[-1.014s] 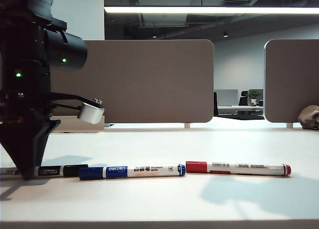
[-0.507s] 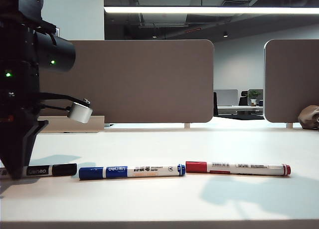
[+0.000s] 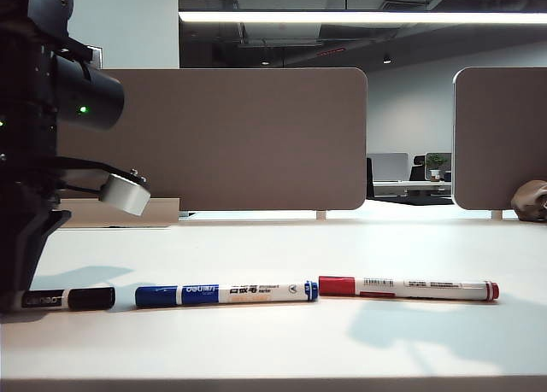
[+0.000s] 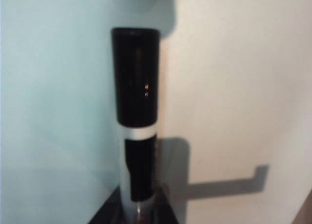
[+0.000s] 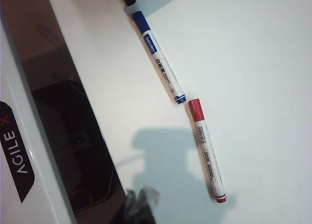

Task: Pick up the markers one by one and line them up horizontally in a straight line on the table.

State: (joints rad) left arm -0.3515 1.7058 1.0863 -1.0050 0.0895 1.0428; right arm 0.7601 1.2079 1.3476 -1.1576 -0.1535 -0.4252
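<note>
The worktop (image 3: 282, 341) fills the lower half of the exterior view, a plain pale surface with partition panels (image 3: 248, 140) standing behind it. On the far left of that view the left arm comes down as a dark mass, and its left gripper (image 3: 19, 300) sits low at the worktop with the jaws pinching the black marker (image 3: 68, 299) by the barrel; the left wrist view shows that marker (image 4: 135, 131) running straight out from between the jaws, cap end (image 4: 135, 77) away from them. The right gripper cannot be seen in the exterior view, and the right wrist view shows only a dark scrap at its edge, so the jaws there read as pressed together and empty, held above the worktop well apart from the markers. The blue marker (image 3: 226, 294) lies flat near the middle, long axis running left to right, and the red marker (image 3: 408, 288) lies just beside its right end, set a touch further back. The black marker's long axis already runs along the same left-to-right line, with a small gap between its cap and the blue one's cap. The left arm is the nearer one, so the coming move looks like setting the black marker down in line.
</note>
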